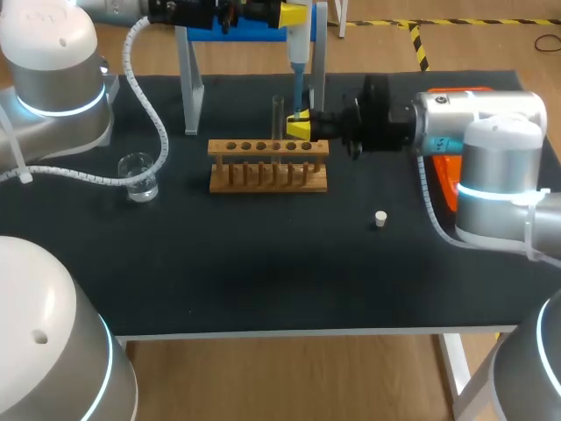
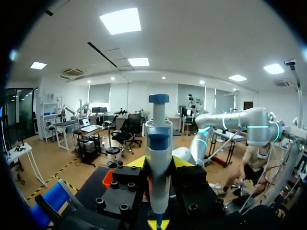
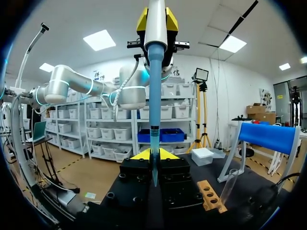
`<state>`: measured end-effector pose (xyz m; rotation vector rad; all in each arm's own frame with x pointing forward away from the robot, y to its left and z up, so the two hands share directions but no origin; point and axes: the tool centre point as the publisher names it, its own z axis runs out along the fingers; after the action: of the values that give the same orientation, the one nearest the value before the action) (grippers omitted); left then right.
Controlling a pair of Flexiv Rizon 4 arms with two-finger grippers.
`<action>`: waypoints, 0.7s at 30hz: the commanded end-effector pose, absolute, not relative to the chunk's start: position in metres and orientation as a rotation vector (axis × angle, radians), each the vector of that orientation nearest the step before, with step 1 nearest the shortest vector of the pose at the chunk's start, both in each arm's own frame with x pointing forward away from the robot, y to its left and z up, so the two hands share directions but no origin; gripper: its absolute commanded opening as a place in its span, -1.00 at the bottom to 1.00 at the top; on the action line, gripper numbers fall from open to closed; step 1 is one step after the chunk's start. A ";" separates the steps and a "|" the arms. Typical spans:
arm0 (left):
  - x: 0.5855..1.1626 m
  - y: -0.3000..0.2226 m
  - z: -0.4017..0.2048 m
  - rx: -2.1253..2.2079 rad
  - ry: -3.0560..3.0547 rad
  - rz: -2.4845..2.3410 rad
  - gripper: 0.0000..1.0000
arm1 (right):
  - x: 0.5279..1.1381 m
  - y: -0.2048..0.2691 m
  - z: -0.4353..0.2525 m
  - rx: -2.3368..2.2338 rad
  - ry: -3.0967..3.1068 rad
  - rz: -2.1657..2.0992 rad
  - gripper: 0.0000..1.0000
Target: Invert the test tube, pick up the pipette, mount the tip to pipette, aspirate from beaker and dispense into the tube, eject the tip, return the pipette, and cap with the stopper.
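Black table [image 1: 263, 263] carries a rack [image 1: 268, 171] holding one test tube [image 1: 278, 114] (upright).

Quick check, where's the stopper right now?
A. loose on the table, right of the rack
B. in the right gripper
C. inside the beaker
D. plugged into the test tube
A: the stopper lies by itself on the table, off to the right of the rack, well apart from the test tube and the beaker.
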<state>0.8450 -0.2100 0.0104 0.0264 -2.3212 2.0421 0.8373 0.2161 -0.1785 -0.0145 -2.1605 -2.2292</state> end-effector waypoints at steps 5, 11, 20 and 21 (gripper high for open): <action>0.844 -0.210 -0.001 0.027 -2.322 2.040 -1.00 | 0.836 0.218 -0.164 -0.003 -2.160 -2.225 -1.00; 0.844 -0.210 -0.001 0.027 -2.322 2.040 -1.00 | 0.832 0.216 -0.175 -0.009 -2.185 -2.191 1.00; 0.844 -0.210 -0.001 0.027 -2.322 2.040 -1.00 | 0.818 0.202 -0.192 0.023 -2.224 -2.118 1.00; 0.844 -0.210 -0.001 0.027 -2.322 2.040 -1.00 | 0.816 0.198 -0.194 0.034 -2.229 -2.110 1.00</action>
<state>0.8444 -0.2099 -0.0016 0.0265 -2.3229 2.0366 0.8206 0.2111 -0.1936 0.0226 -2.2262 -2.1224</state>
